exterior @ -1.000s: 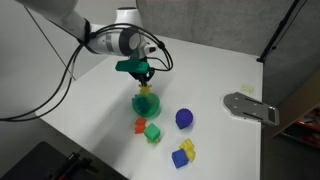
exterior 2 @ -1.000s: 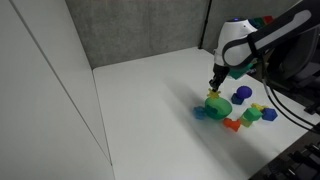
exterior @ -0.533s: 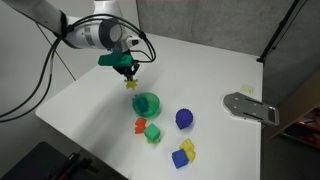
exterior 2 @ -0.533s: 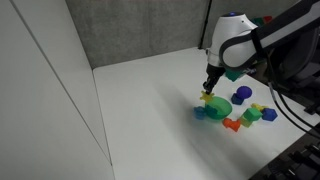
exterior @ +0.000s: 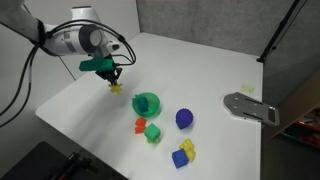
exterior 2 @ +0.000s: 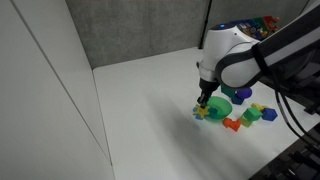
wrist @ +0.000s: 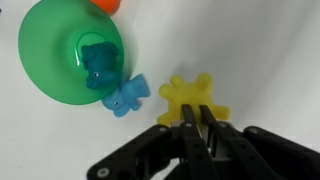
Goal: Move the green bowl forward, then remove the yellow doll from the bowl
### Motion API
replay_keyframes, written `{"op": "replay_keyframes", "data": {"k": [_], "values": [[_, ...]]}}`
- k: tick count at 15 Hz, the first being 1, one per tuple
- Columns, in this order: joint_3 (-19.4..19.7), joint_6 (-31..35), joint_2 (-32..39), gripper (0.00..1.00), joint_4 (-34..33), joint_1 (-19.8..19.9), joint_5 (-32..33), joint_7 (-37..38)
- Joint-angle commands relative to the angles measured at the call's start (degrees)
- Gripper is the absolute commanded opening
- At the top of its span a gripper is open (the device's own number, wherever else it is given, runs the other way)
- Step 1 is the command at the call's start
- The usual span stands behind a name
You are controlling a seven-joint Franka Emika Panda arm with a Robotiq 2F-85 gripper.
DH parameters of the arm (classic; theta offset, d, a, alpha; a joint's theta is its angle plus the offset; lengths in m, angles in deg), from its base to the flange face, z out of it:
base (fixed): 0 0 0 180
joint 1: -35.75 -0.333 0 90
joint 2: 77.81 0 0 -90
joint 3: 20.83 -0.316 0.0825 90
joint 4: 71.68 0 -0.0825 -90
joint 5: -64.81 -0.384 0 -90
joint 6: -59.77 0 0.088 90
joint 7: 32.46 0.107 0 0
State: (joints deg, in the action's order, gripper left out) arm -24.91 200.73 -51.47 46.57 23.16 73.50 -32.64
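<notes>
Wrist view: your gripper (wrist: 200, 122) is clamped on yellow doll (wrist: 190, 95), just beside green bowl (wrist: 45, 50); blue figure (wrist: 110, 78) at bowl's rim.

The arm (exterior: 72, 38) is made of rounded white and pale grey housings, glossy at the big joint (exterior 2: 228, 62). Thin black cables (exterior: 25, 80) loop beside it. A teal-green bracket (exterior: 97, 65) sits above the matte black gripper (wrist: 200, 120), whose jaws are slim, straight bars

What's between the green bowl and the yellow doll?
A small blue toy lies there, just outside the rim of the green bowl; wrist view shows it.
</notes>
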Motion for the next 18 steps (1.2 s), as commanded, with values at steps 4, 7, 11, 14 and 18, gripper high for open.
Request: {"op": "replay_keyframes", "data": {"k": [4,7,11,14,18], "values": [[-1.82,3.08,1.46,0.04,2.8,0.51,-0.3,-0.03],[-1.73,4.16,4.26,0.04,2.17,0.79,-0.75,-0.08],[-1.51,6.36,6.98,0.04,1.83,0.86,-0.88,0.28],[-0.93,10.46,8.4,0.04,1.91,0.53,-0.68,1.28],[0.37,16.51,10.46,0.04,2.04,-0.35,-0.31,2.78]]}}
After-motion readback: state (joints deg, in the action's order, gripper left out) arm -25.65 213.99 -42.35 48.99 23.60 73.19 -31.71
